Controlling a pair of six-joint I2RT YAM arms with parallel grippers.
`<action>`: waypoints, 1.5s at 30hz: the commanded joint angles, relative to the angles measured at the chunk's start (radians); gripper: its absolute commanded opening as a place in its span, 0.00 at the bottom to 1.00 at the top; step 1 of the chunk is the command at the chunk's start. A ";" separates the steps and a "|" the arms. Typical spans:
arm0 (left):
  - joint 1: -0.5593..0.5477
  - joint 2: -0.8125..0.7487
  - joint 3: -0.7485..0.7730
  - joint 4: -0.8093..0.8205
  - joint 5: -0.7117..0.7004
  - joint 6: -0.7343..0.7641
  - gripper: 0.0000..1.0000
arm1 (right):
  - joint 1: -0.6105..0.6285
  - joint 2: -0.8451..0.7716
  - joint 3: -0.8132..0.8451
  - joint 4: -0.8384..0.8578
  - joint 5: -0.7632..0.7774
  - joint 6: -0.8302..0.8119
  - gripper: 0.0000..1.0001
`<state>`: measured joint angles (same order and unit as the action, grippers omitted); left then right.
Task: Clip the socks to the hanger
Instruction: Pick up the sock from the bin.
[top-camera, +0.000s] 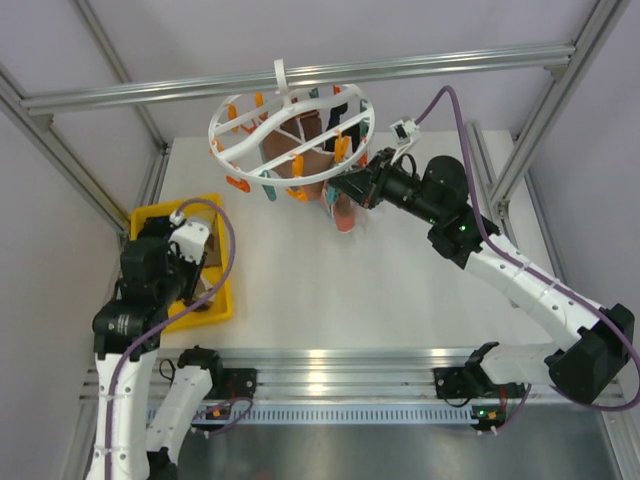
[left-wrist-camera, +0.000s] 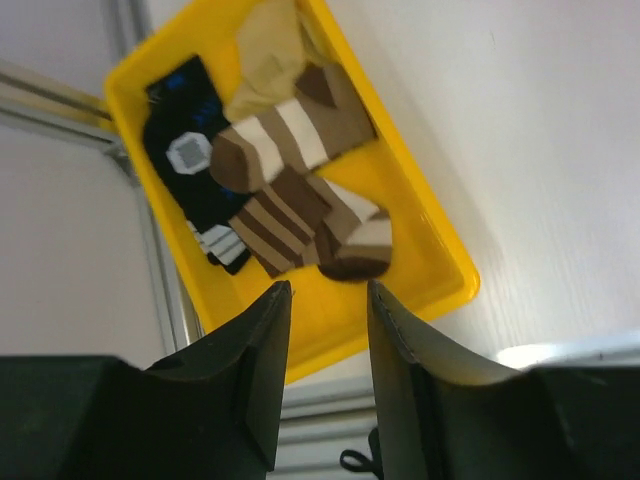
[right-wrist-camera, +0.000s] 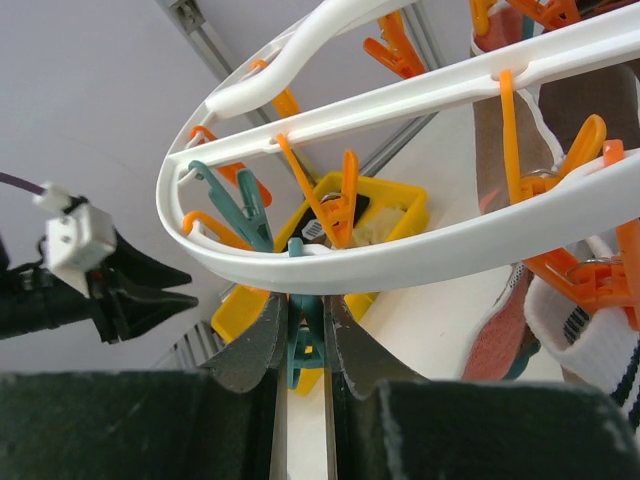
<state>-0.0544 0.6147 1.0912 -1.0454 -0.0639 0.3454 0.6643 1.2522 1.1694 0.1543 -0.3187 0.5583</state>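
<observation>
The striped socks (left-wrist-camera: 300, 190) lie in the yellow tray (left-wrist-camera: 445, 262), just beyond the fingertips of the left gripper (left-wrist-camera: 328, 290). Its jaws stand apart and hold nothing. The hanger (right-wrist-camera: 400, 262) hangs over the far side of the table. The right gripper (right-wrist-camera: 307, 302) is clamped on a teal clip (right-wrist-camera: 298, 352) below the hanger's ring.

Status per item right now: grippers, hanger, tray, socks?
left gripper: jaws open, empty, over the tray
right gripper: jaws shut on a teal clip
hanger: hooked on rail, clipped socks hanging
tray: on table, holds loose socks
</observation>
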 joint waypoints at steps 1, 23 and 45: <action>-0.004 0.054 -0.053 -0.159 0.156 0.222 0.41 | -0.009 -0.010 0.016 -0.062 -0.046 -0.017 0.00; 0.395 0.562 0.000 -0.189 0.265 0.681 0.56 | -0.032 0.015 0.036 -0.087 -0.102 -0.047 0.00; 0.558 0.864 -0.027 -0.029 0.627 1.273 0.52 | -0.051 0.038 0.055 -0.062 -0.194 -0.049 0.00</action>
<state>0.4957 1.4570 1.0546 -1.1160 0.5194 1.5280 0.6231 1.2797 1.1992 0.1154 -0.4606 0.5087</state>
